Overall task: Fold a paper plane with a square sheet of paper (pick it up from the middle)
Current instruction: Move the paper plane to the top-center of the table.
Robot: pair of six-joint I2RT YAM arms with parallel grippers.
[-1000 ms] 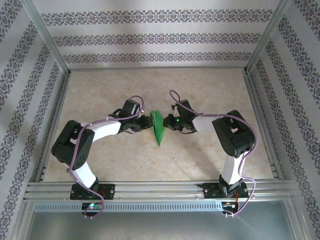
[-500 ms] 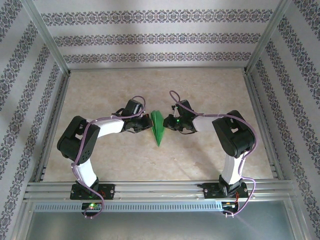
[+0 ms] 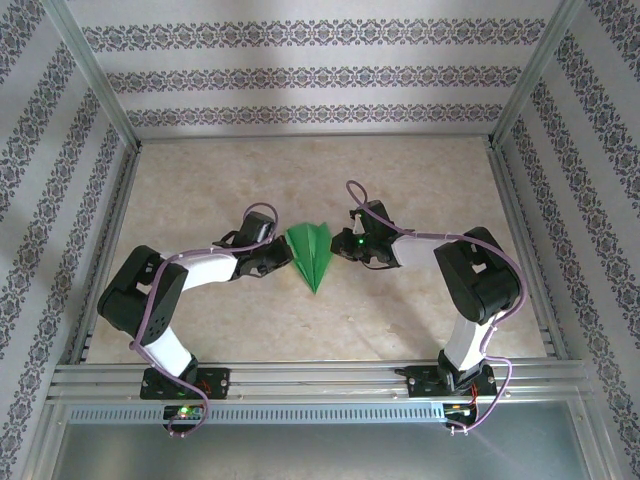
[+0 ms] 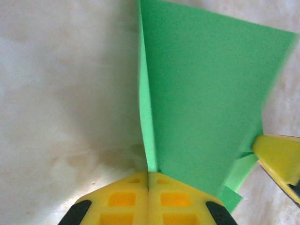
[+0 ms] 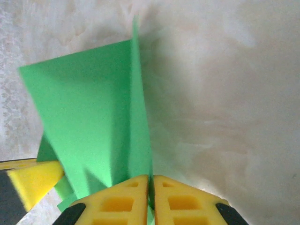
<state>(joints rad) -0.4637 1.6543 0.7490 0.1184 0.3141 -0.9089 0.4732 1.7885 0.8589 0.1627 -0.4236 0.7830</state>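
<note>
Arms both bend inward from their bases at the near edge, elbows pushed out to the sides and forearms low over the desk [image 3: 420,180], so the two wrists face each other across its middle. The left tool [image 3: 284,257] reaches in from the left and the right tool [image 3: 339,248] from the right, with the small bright green folded paper plane [image 3: 312,254] between them. In the left wrist view the left tool [image 4: 148,175] has its yellow fingers [image 4: 124,199] pressed together on a raised crease of the paper plane [image 4: 201,89]. In the right wrist view the right tool [image 5: 151,179] likewise pinches an upright fold of the paper plane [image 5: 84,103]. Whether the paper touches the desk or hangs just above it cannot be told.

Open desk lies beyond the plane toward the far wall and out to both sides. Aluminium rails [image 3: 300,375] run along the near edge and up the flanks, well apart from the paper. The plane's pointed nose aims at the near edge, its wide tail away.

The paper is thin and matte with sharp straight creases and flat wings. The desk is pale, smooth and marbled beige. The fingers are blocky yellow plastic with rectangular recesses, and purple cables [image 3: 150,320] loop along the white-and-black arms
</note>
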